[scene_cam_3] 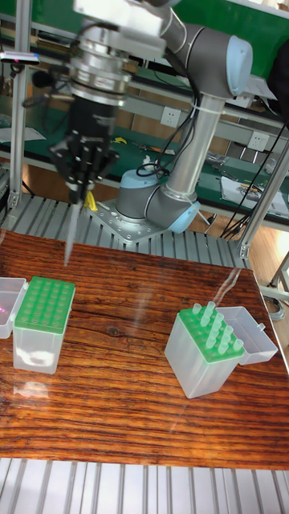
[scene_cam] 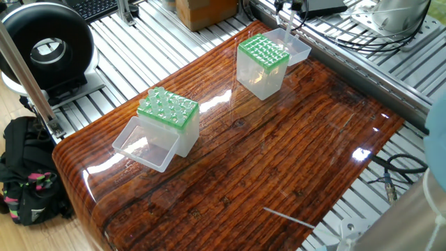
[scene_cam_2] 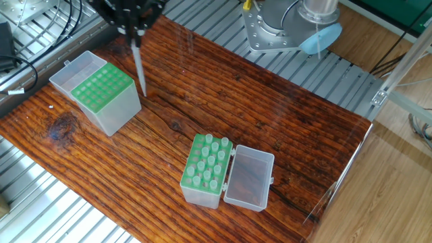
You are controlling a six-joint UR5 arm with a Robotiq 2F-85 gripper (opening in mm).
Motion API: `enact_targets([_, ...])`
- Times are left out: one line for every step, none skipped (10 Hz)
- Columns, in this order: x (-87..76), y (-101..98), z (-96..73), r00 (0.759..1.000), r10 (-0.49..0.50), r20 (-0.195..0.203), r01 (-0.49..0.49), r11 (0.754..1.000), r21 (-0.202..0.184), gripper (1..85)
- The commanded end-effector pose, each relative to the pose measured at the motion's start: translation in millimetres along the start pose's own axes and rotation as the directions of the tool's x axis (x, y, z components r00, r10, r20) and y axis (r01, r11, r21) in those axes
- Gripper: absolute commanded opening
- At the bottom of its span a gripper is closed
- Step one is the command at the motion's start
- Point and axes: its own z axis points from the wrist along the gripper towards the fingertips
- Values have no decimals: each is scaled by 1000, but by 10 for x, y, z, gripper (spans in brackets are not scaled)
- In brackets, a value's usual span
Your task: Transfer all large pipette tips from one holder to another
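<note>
A single large pipette tip [scene_cam_2: 139,67] [scene_cam_3: 69,233] hangs point-down from my gripper [scene_cam_2: 133,37] [scene_cam_3: 75,193], which is shut on its top end. It hovers beside a clear holder [scene_cam_2: 101,91] [scene_cam_3: 44,309] [scene_cam: 263,52] whose green rack shows empty holes and whose lid lies open. The tip's point is a little higher than the rack, off one edge. A second holder [scene_cam_2: 206,165] [scene_cam_3: 210,337] [scene_cam: 167,111], also open, carries several pipette tips standing in its green rack. In the one fixed view the gripper is mostly cut off at the top edge, with the tip [scene_cam: 286,26] just showing.
The arm's base [scene_cam_2: 283,27] [scene_cam_3: 152,209] is bolted behind the wooden table [scene_cam_2: 283,135]. A thin cable-tie tail sticks out from the arm. A black round device [scene_cam: 45,45], a bag [scene_cam: 28,174] and cables [scene_cam: 397,174] sit off the table.
</note>
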Motion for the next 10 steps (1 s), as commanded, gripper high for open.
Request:
enact_targets([73, -263, 27, 998, 19, 66, -22, 999, 43, 10])
enact_targets([93, -317, 107, 996, 32, 86, -36, 998, 44, 10])
enact_targets([105, -320, 193, 993, 45, 110, -48, 999, 24, 10])
enact_targets([128, -326, 244, 992, 48, 118, -51, 999, 19, 10])
enact_targets([146, -337, 253, 991, 62, 116, -64, 998, 20, 10])
enact_targets([143, -327, 248, 991, 70, 118, -72, 997, 16, 10])
enact_targets([131, -313, 248, 989, 78, 123, -79, 997, 9, 10])
enact_targets([111, -301, 249, 988, 81, 128, -82, 997, 3, 10])
enact_targets([109, -298, 253, 988, 82, 127, -83, 997, 2, 10])
enact_targets([96, -268, 254, 988, 85, 129, -84, 996, -9, 10])
